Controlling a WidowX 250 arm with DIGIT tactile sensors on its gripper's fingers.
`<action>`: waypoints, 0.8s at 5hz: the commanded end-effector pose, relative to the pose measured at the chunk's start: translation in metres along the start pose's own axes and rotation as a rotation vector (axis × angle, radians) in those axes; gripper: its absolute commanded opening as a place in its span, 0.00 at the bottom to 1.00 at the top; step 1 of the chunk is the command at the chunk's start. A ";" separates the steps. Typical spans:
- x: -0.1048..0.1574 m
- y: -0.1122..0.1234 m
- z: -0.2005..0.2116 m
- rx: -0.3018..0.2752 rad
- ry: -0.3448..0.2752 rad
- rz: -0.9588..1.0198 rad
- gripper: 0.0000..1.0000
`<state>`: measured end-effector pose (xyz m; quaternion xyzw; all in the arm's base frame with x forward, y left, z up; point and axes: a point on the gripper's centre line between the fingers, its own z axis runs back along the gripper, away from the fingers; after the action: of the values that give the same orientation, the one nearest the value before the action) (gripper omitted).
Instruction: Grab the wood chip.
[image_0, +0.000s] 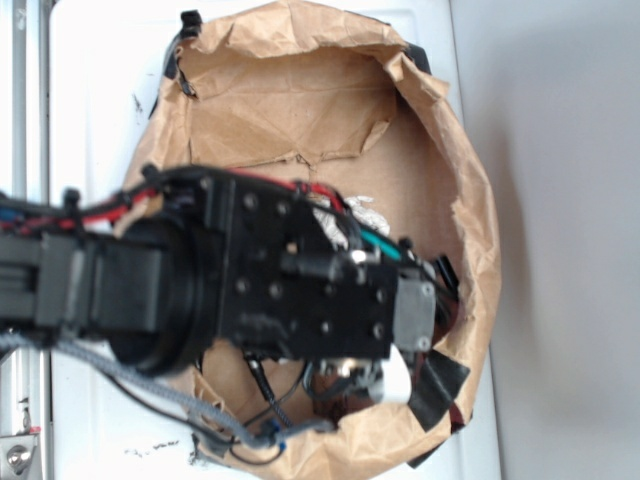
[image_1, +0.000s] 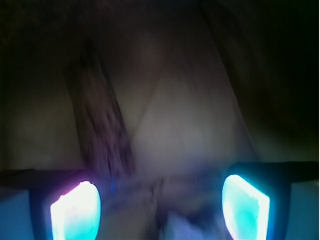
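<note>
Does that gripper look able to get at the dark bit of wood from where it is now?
Probably yes. In the wrist view the wood chip lies just ahead of the open gripper, nearer one glowing finger, with only bare brown paper between. It seems off-centre, so a small sideways shift may help.

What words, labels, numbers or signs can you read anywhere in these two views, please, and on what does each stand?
None can be read in either view.
The brown paper lining, the black arm and the white surface in the exterior view bear no legible print.
The wrist view is dark and blurred: the wood chip and the glowing gripper pads show no markings.
</note>
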<state>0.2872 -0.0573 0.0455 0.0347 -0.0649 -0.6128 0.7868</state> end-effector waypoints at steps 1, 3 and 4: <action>0.022 -0.022 0.003 -0.139 -0.153 -0.228 1.00; 0.036 -0.028 -0.035 -0.092 -0.044 -0.213 0.00; 0.028 -0.019 -0.026 -0.036 -0.045 -0.156 0.00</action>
<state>0.2899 -0.0848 0.0183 0.0061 -0.0649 -0.6699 0.7396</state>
